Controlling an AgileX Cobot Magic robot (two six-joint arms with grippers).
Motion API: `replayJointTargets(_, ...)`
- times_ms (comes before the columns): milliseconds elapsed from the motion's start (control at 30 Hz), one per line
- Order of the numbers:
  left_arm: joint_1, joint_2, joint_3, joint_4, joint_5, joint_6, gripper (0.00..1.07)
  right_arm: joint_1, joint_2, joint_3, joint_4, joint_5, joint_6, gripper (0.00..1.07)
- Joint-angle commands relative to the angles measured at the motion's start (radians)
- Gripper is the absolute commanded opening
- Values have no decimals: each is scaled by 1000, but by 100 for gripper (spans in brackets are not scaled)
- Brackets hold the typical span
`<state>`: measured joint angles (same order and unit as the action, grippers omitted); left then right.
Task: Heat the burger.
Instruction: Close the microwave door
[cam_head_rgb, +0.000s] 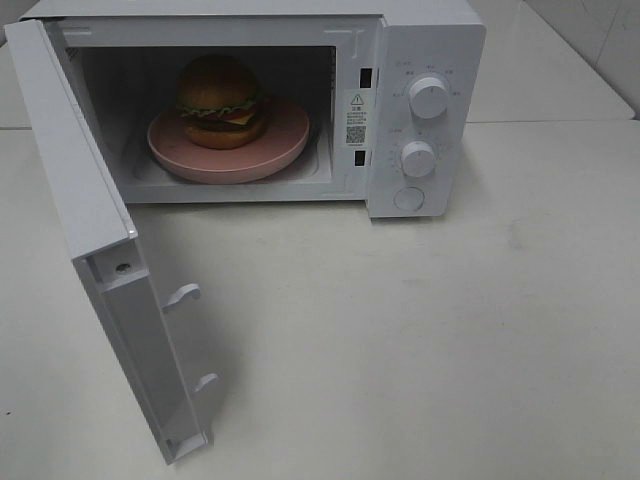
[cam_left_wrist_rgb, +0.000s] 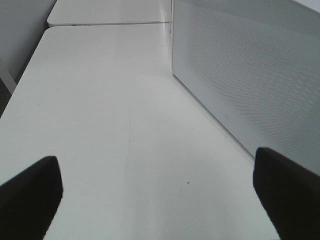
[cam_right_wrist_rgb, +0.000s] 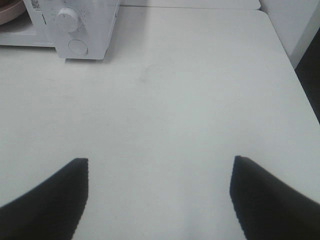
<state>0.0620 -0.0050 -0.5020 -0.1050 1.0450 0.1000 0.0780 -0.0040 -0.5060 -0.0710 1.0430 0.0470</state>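
Observation:
The burger (cam_head_rgb: 221, 100), with a golden-brown bun, green lettuce, cheese and a dark patty, sits on a round pink plate (cam_head_rgb: 280, 155) inside the white microwave (cam_head_rgb: 425, 40). The microwave door (cam_head_rgb: 95, 250) stands wide open, swung out to the front left. Neither arm shows in the exterior high view. My left gripper (cam_left_wrist_rgb: 157, 192) is open and empty above the table, beside the door's perforated outer face (cam_left_wrist_rgb: 250, 70). My right gripper (cam_right_wrist_rgb: 159, 195) is open and empty over the table, well away from the microwave's control panel (cam_right_wrist_rgb: 75, 25).
Two white knobs (cam_head_rgb: 428, 97) and a round button (cam_head_rgb: 408, 198) are on the microwave's right panel. The white table (cam_head_rgb: 400, 340) spreads in front of the microwave. A table seam runs behind the microwave. The table's right edge (cam_right_wrist_rgb: 292, 65) shows in the right wrist view.

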Motion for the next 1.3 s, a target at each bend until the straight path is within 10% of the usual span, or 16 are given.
replayJointTargets(33, -1, -19, 4, -2, -5, -7, 98, -8, -28, -1, -2, -6, 6, 75)
replayJointTargets(1300, -1, 93, -42, 10, -102, -3, 92, -8, -28, -1, -2, -6, 6, 75)
